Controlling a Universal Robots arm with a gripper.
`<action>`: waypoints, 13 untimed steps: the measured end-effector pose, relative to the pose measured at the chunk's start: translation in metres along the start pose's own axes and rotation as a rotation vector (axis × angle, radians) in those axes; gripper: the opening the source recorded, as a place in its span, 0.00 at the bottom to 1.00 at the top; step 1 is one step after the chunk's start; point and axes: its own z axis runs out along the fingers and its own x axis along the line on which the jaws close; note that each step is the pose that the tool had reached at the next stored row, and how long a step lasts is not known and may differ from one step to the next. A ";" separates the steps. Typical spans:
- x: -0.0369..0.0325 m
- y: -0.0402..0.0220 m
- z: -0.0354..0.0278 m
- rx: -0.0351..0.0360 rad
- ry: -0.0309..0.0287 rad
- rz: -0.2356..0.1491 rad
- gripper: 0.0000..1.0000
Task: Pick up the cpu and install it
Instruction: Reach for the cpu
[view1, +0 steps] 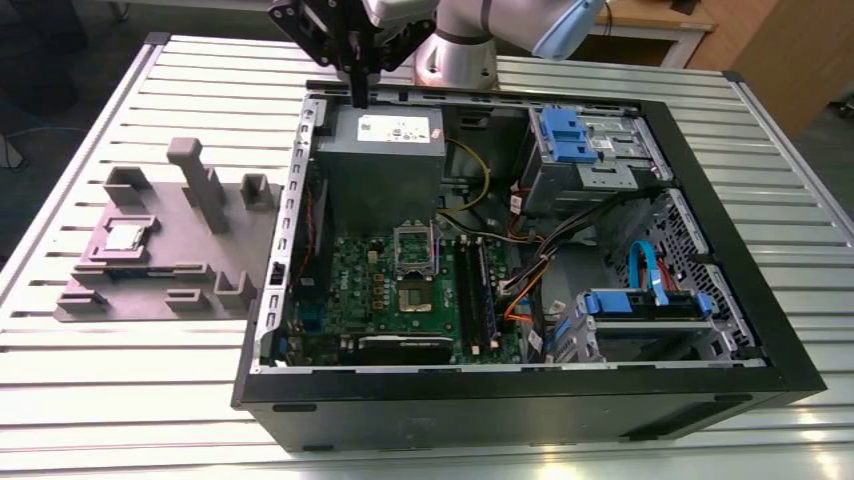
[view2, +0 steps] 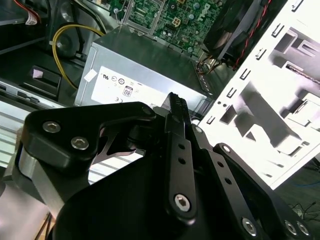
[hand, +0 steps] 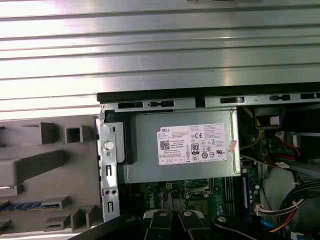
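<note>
While the gripper (view1: 359, 98) hangs over the rear edge of the open computer case (view1: 507, 420), just above the grey power supply (view1: 380, 160), its fingers are drawn together with nothing between them. The cpu (view1: 127, 236) lies flat in a recess of the grey fixture tray (view1: 160, 285) on the slatted table (view1: 80, 400). The tray is at the exterior view's left of the case, and the cpu is well apart from the gripper.

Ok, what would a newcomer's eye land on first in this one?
The open computer case, its green motherboard exposed, lying on the slatted metal table. The arm's black pincer hangs above the grey power supply box inside the case, while the cpu sits on a grey fixture at the exterior view's left.
</note>
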 end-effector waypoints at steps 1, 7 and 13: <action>0.0005 -0.0001 0.0000 0.0000 0.0000 0.000 0.10; 0.0035 -0.0003 -0.0001 0.0000 0.0000 0.000 0.10; 0.0061 -0.0005 -0.0002 0.0000 0.0000 0.000 0.10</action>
